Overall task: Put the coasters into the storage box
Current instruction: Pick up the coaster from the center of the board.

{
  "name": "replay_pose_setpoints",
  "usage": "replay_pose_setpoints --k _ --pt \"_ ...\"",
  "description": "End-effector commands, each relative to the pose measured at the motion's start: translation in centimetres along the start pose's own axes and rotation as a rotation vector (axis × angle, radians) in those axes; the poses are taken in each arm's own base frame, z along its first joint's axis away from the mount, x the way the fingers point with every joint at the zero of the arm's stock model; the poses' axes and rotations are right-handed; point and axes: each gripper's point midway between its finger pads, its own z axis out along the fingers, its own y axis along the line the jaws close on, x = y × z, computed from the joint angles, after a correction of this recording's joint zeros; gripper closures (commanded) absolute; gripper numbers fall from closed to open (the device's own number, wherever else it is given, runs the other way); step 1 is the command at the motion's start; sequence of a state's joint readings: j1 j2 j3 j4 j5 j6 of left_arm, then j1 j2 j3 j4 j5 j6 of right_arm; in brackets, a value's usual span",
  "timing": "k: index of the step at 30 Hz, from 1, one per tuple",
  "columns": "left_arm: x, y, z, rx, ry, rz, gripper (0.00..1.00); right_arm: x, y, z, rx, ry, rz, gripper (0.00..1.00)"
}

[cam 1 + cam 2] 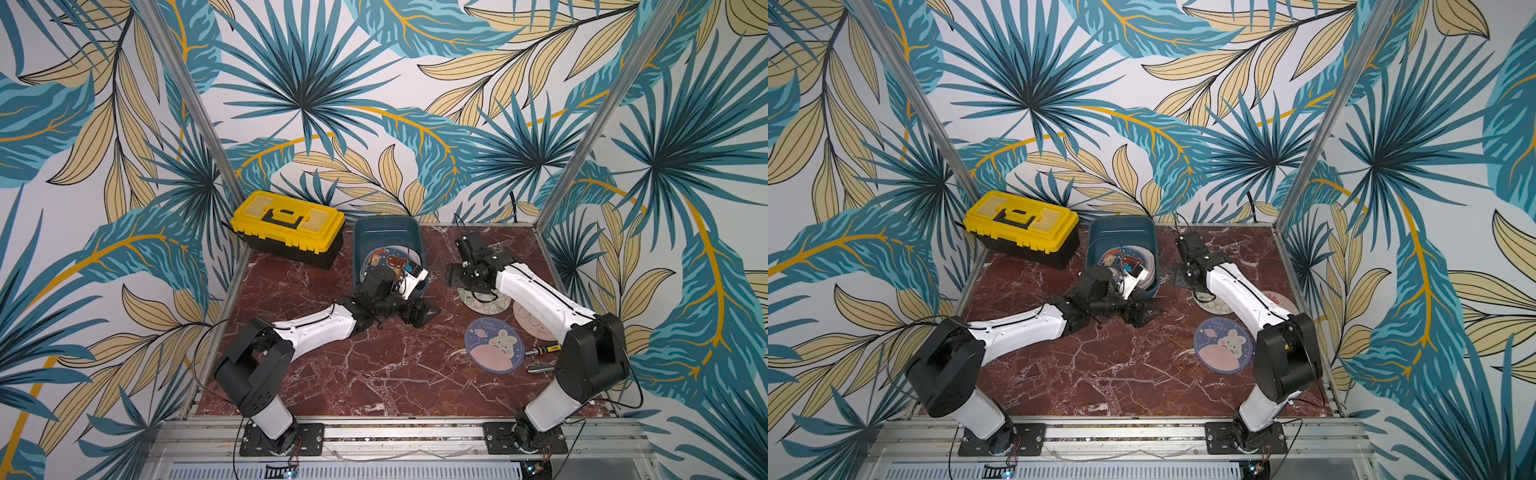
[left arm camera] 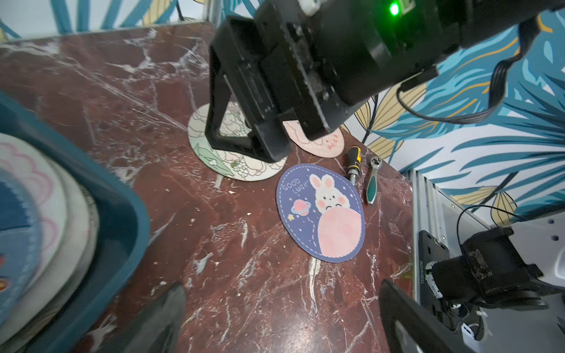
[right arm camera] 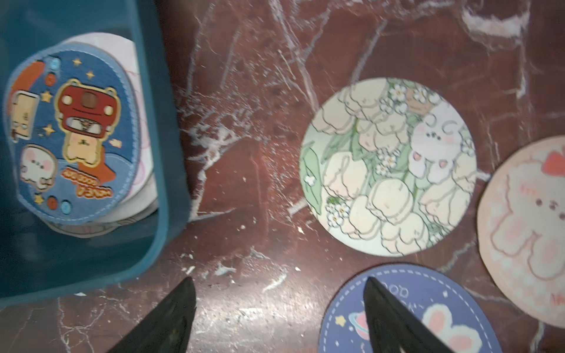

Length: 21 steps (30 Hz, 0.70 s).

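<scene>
a red-brown marble tabletop point(image 1: 353, 374), glossy, veined in white and speckled with pale crumbs, sits inside walls of palm-leaf wallpaper point(image 1: 291, 83). toward the back stands the storage box point(image 1: 388, 230), a dark teal plastic bin with smooth walls and rounded corners. inside it lies a stack of thin round coasters point(image 1: 384, 259). the top one is a blue stitched-edge coaster point(image 3: 73, 137) printed with a cartoon bear. only pale slivers show of those beneath, too few to count. in both top views the left arm point(image 1: 316, 328) covers the box's near end.

three more discs lie flat on the marble to the right of the box. one is a cream floral coaster point(image 3: 388, 168) with a white bunny. one is a pale pink bunny coaster point(image 3: 526, 220), cut off by the frame edge. the last is a navy "good luck" coaster point(image 2: 321, 214) with a dashed border.

the right gripper point(image 3: 278, 279) hangs by the floral coaster, its black wedge-shaped jaws spread wide with nothing between them. in the top views the right arm point(image 1: 536, 291) hides part of that disc. the left gripper point(image 2: 284, 321) hangs just in front of the box, jaws far apart and empty.

a screwdriver point(image 2: 353, 163) and a green-handled ratchet point(image 2: 372, 180) lie near the table's right edge. a yellow-lidded black toolbox point(image 1: 286, 220) stands left of the box.
</scene>
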<state>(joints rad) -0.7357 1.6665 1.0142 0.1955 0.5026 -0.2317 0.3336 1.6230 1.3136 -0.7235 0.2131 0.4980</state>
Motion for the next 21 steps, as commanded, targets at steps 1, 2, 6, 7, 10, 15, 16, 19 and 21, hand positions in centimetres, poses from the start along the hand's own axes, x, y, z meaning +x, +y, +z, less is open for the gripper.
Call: replay_pose_setpoints --k 1,2,6,7,10,15,16,19,21 --pt "-1.1 -1.9 2.0 0.063 -0.003 0.035 0.02 2.4 -3.7 0.1 0.078 0.044 0.091 0.15" --pt "-0.8 -2.1 2.6 0.067 0.008 0.031 0.03 3.0 -4.3 0.3 0.084 0.057 0.105 0.15" --pt "0.8 -2.9 5.7 0.056 0.082 0.029 0.03 5.1 -6.6 1.6 0.122 0.113 0.167 0.15" --pt "1.3 -3.1 6.5 0.052 0.109 0.026 0.03 5.5 -7.1 2.0 0.131 0.125 0.182 0.15" --pt "2.8 -3.2 8.3 0.027 0.189 0.019 0.05 6.4 -8.4 2.9 0.16 0.146 0.21 0.15" --pt "5.2 -3.4 10.5 -0.023 0.315 0.012 0.06 7.2 -10.0 4.0 0.179 0.165 0.263 0.15" --pt "5.5 -3.6 10.7 -0.021 0.33 0.013 0.07 7.3 -10.1 4.2 0.18 0.166 0.27 0.15" --pt "6.4 -4.2 11.3 -0.007 0.367 0.01 0.07 7.5 -10.6 4.8 0.178 0.167 0.299 0.15" --pt "6.9 -4.3 11.7 -0.007 0.386 0.009 0.07 7.6 -10.5 5.2 0.162 0.167 0.321 0.15"
